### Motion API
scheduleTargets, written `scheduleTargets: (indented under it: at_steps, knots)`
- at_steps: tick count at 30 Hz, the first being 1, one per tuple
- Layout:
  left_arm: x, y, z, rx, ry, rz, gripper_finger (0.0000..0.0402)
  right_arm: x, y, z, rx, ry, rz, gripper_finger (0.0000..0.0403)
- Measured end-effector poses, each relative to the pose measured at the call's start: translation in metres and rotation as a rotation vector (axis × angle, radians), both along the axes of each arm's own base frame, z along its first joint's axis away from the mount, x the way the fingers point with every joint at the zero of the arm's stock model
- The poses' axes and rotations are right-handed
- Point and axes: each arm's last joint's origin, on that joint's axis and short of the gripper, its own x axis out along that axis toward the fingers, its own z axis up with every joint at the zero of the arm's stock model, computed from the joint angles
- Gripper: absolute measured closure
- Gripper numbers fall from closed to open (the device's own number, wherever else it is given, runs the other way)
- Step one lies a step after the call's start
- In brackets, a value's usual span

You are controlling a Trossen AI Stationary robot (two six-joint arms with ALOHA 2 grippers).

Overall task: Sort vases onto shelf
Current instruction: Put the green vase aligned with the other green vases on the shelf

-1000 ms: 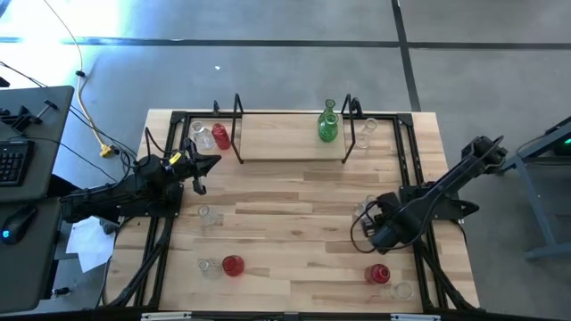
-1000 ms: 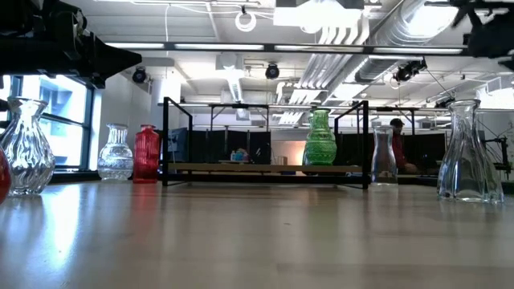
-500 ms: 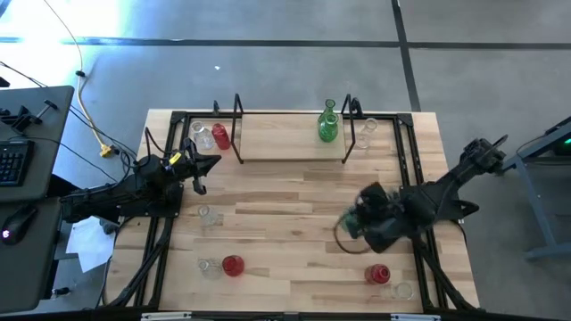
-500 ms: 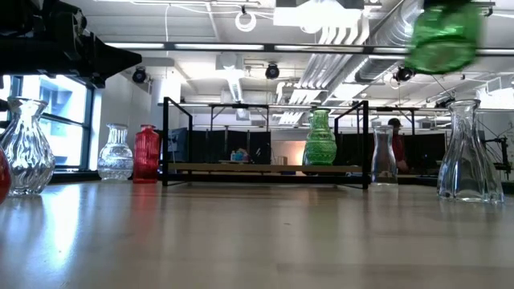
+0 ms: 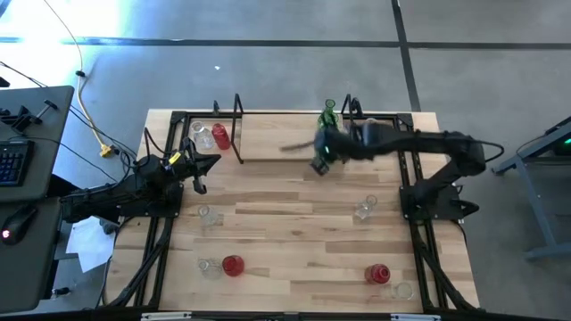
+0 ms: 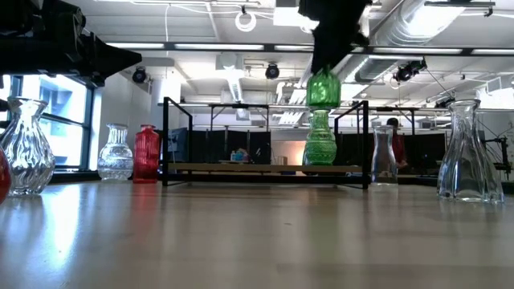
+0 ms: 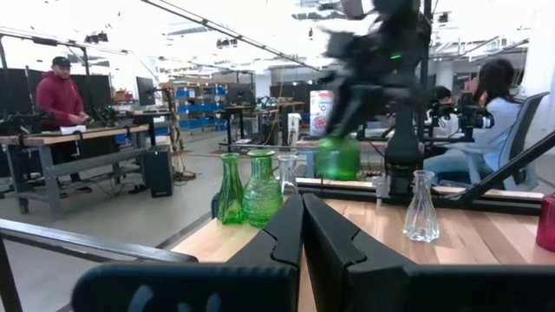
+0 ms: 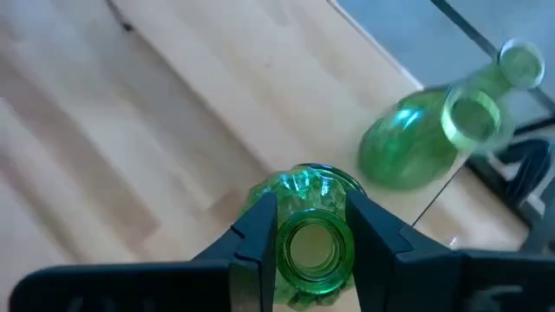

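Above shelf point(image 5: 285, 143) | right claw point(image 8: 303, 227) pinching ribbed green glass vase point(image 8: 305, 238) neck | left claw point(image 7: 302, 227) closed, seemingly empty

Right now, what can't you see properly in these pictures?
- High view: the green glass vase carried by the right gripper is smeared by motion; its shape is lost.
- Low view: the right arm is cut off by the top edge above the carried vase.
- Low view: a red vase at the left edge is mostly cut off.
- Left wrist view: the left gripper, jaws shut, hides the table close in front.
- High view: the clear glass vase near the front edge is too small to make out.
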Motion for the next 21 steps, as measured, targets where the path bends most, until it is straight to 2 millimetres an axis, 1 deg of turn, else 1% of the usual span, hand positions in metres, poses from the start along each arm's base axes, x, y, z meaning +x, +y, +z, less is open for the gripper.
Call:
scheduleTargets:
  at_steps: [2,4,7,10,14,17,21]
  knots:
    - [0.0,0.0,0.0,0.0,-0.001,0.0,0.0399,0.003,-0.02,-0.007,0.002,0.037,0.023,0.0322]
    - [0.0,0.0,0.0,0.0,-0.001,0.0,0.0399,0.007,-0.034,-0.016,0.01,0.084,0.044,0.0322]
    - [0.0,0.0,0.0,0.0,0.0,0.0,0.0399,0.013,-0.046,-0.034,0.025,0.174,0.059,0.0322]
    - [0.0,0.0,0.0,-0.002,0.001,-0.001,0.0399,0.021,-0.05,-0.049,0.032,0.235,0.083,0.0322]
    - [0.0,0.0,-0.001,-0.005,0.006,-0.001,0.0399,0.027,-0.053,-0.063,0.043,0.274,0.074,0.0322]
    - [0.0,0.0,-0.001,-0.006,0.007,-0.001,0.0399,0.03,-0.055,-0.069,0.035,0.293,0.054,0.0322]
    - [0.0,0.0,-0.001,-0.005,0.007,-0.001,0.0399,0.031,-0.056,-0.072,0.029,0.295,0.027,0.0322]
